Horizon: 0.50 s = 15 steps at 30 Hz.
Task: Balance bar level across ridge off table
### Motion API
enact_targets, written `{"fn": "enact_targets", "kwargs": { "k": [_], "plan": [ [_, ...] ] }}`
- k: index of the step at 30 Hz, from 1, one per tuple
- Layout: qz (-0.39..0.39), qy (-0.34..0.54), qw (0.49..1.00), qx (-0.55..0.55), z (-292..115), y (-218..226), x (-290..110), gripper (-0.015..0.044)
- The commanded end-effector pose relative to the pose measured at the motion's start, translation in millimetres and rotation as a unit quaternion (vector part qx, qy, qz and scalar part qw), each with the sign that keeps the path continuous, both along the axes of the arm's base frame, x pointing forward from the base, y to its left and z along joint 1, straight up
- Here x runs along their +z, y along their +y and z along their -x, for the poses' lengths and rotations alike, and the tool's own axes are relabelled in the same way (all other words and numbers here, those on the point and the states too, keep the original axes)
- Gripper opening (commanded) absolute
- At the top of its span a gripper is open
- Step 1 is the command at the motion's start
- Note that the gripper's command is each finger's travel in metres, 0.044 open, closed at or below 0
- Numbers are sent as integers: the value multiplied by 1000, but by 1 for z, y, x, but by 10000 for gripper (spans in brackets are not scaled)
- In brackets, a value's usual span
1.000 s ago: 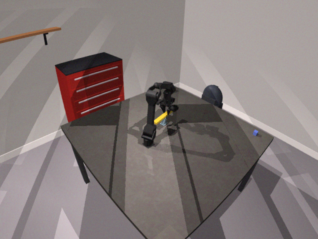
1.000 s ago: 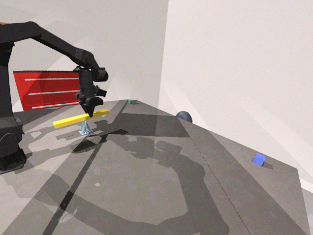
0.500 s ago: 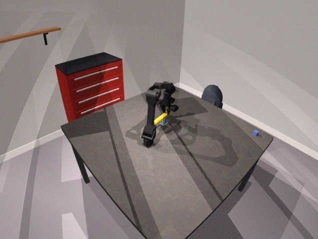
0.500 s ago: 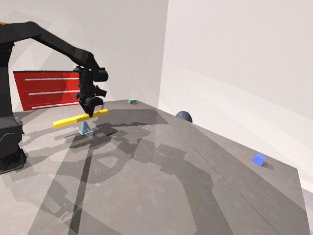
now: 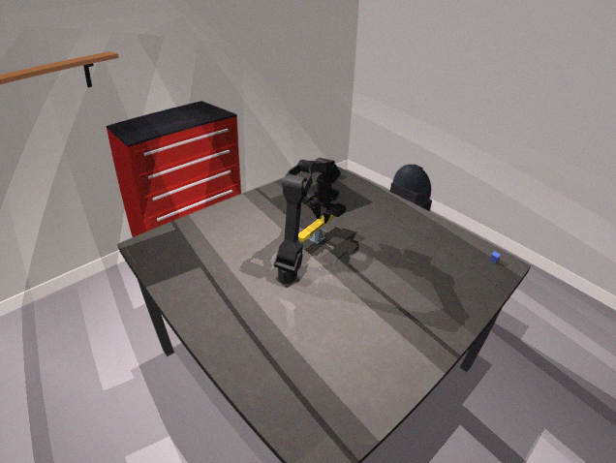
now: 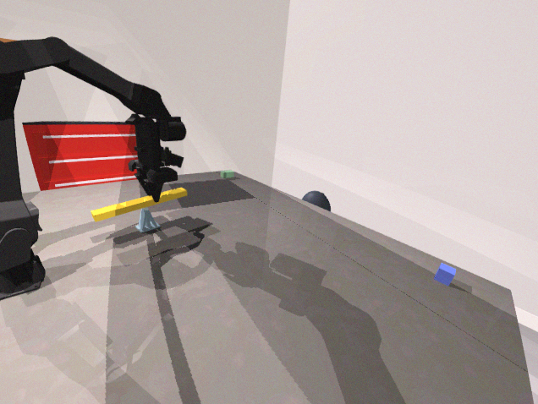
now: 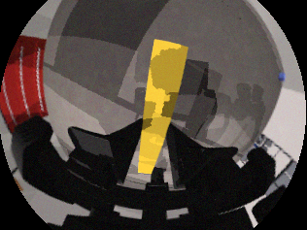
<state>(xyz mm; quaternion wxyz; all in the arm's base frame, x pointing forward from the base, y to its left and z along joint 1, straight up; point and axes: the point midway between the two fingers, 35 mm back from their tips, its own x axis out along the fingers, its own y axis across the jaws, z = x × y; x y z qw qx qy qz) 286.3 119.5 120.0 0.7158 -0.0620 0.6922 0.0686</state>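
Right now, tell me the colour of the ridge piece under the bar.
Pale blue ridge, clearest in the exterior view.
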Motion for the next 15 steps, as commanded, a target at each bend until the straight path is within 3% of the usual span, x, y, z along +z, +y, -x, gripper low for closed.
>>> {"fn": "enact_targets", "kwargs": {
  "k": [1,15],
  "plan": [
    [0,0,1000,2,0,0,-1,0],
    [0,0,1000,2,0,0,-2,0]
  ]
}}
